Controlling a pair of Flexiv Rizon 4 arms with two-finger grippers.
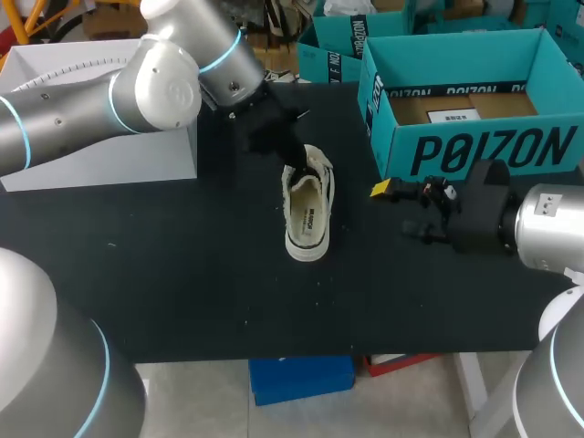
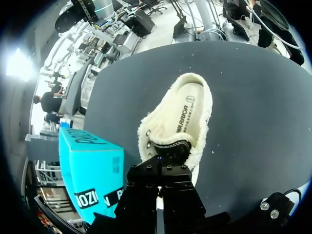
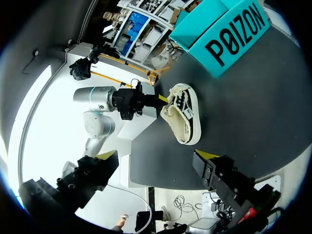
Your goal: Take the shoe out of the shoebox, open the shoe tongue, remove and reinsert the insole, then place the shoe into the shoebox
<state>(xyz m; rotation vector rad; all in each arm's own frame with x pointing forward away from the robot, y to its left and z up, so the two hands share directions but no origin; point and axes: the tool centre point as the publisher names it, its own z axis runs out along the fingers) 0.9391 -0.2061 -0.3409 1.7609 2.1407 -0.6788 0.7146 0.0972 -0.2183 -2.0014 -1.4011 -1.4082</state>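
Our cream shoe [image 1: 307,208] stands on its sole near the middle of the black worktop [image 1: 182,274], out of the teal shoebox [image 1: 484,151], which sits open at the far right, a little apart from the shoe. The shoe's long axis runs from the far edge towards the near edge with only a slight slant. Its toe points away from us and its heel towards the near edge. The opening faces up, and the printed insole [image 2: 184,114] shows inside. Our left gripper [image 1: 292,157] is down on the toe end, by the eyelets and tongue, but its own body hides the contact, so we cannot tell whether it is clenched on anything. Our right gripper [image 3: 156,157] hangs released and holding nothing, just in front of the shoebox and to the right of the shoe.
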